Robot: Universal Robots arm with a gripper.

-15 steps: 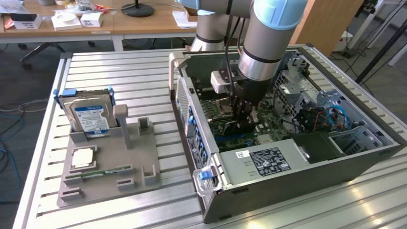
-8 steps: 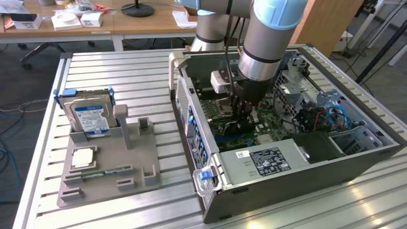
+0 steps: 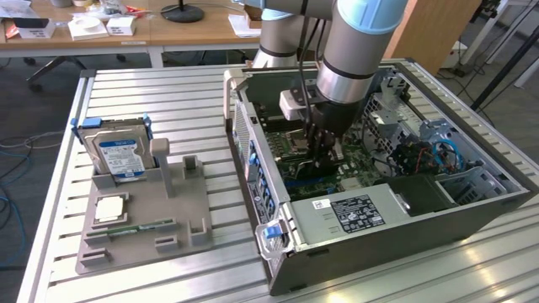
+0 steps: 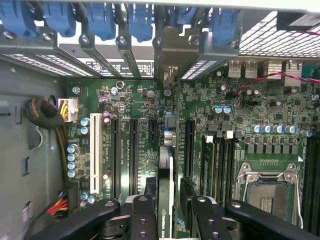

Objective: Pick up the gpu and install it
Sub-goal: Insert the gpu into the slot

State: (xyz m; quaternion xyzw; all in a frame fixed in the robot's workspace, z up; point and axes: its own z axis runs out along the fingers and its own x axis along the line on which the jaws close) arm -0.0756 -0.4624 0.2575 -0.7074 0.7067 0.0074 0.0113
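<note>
Wrist view first, nearest to me: my gripper (image 4: 167, 220) has its black fingers (image 4: 142, 220) standing apart, one on each side of the gpu (image 4: 166, 200), which I see edge-on as a thin dark card with a white strip. The card stands upright in a motherboard (image 4: 220, 125) slot, and I cannot tell whether the finger pads touch it. It looks seated or nearly so.

I judge the card to be stiff and fairly light but fragile. The flat faces near its top edge are the safe place to hold; the fan shroud and bare circuit side should not be squeezed hard.

Beyond the card lie parallel black expansion slots (image 4: 134, 150) and one white slot (image 4: 94, 150); the open processor socket (image 4: 265, 190) is off to the right. A braided cable bundle (image 4: 42, 114) sits to one side. Farthest are the blue slot clips (image 4: 100, 20) along the case's rear wall.

In the exterior view, the arm (image 3: 354, 57) reaches straight down into the open computer case (image 3: 370, 233). The power supply (image 3: 354, 211) sits just beside the gripper's path. Well apart, toward the exterior view's left, a grey fixture tray (image 3: 143, 227) holds a hard drive (image 3: 120, 154) and a memory stick (image 3: 130, 228).
</note>
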